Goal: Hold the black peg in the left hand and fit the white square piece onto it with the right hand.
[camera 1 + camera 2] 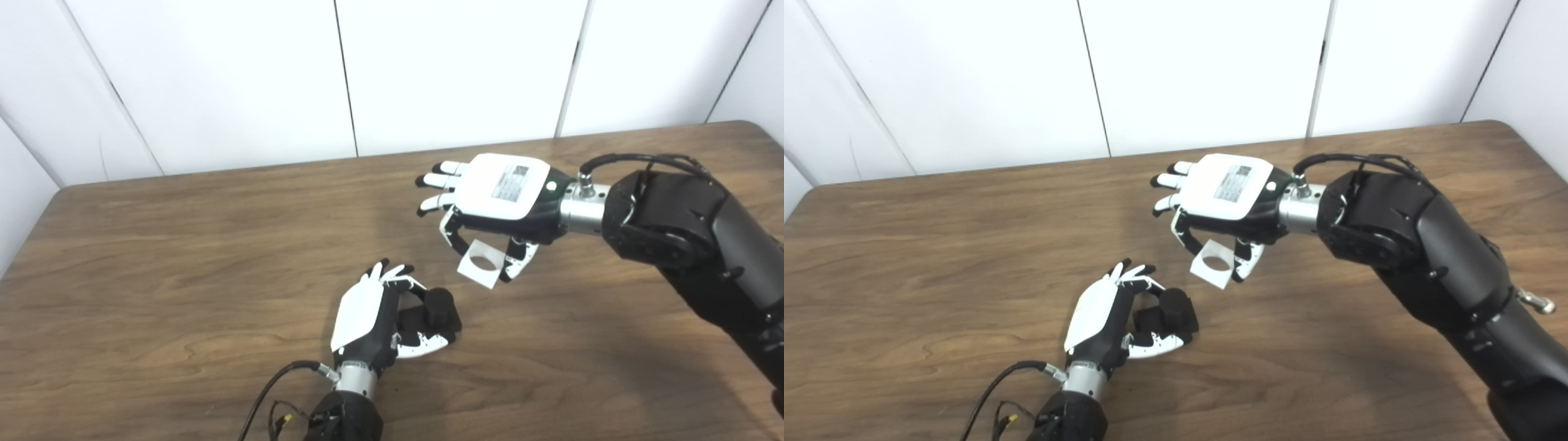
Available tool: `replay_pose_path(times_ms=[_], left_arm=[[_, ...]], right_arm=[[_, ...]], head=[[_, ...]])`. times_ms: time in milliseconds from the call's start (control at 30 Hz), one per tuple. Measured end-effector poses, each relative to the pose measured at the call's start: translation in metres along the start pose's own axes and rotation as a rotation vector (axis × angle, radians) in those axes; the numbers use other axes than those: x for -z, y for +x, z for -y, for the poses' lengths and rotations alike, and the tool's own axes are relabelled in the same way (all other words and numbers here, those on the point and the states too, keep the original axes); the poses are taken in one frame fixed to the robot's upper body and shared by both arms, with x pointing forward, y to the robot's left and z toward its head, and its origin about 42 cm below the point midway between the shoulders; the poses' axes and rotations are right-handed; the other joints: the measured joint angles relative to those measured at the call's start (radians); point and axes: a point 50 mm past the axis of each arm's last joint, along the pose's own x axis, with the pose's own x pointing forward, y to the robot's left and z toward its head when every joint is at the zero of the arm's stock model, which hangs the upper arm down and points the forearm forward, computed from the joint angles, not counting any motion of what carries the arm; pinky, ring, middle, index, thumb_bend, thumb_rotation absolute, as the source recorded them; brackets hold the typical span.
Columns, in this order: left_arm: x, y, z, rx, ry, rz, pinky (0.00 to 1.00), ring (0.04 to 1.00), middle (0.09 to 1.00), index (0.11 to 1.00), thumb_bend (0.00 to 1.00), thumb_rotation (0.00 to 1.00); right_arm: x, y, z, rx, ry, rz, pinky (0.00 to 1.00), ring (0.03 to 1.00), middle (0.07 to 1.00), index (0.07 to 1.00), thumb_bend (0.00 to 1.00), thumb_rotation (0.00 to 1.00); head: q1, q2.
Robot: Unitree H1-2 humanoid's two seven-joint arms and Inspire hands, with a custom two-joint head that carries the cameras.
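The left robot hand (383, 312) sits low over the table near the front edge, its white back turned to the left and its thumb and one finger curled around the black peg (438, 305). The thumb holds the peg from the near side while one finger closes in from the far side, so the peg is clamped in the hand with its round stub standing upright.

The right robot hand (496, 199) hangs above and to the right of it — palm down, white back up. Its thumb and one finger reach downward and pinch the white square piece (482, 264) by opposite edges; the remaining fingers stretch out to the left, spread and touching nothing. The piece is tilted, its round hole facing the camera, and it is held clear of the table.

The white square piece lies just up and to the right of the black peg — near it, but apart, with bare wood showing between them.

Beneath both spreads the brown wooden table (184, 245), backed by white wall panels (245, 73).
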Motion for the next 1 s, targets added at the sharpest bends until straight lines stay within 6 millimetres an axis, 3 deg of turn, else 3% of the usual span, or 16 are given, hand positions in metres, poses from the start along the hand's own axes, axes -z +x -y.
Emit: replay_pose_path(times_ms=[1000], left_arm=[[-0.002,0.000,0.001,-0.005,-0.005,0.002,1.00,1.000,0.886,0.485,0.52,0.07]], right_arm=[[-0.025,0.035,0.009,-0.011,-0.038,0.113,1.00,1.000,0.886,0.492,0.53,0.15]], head=[[0.005,0.002]])
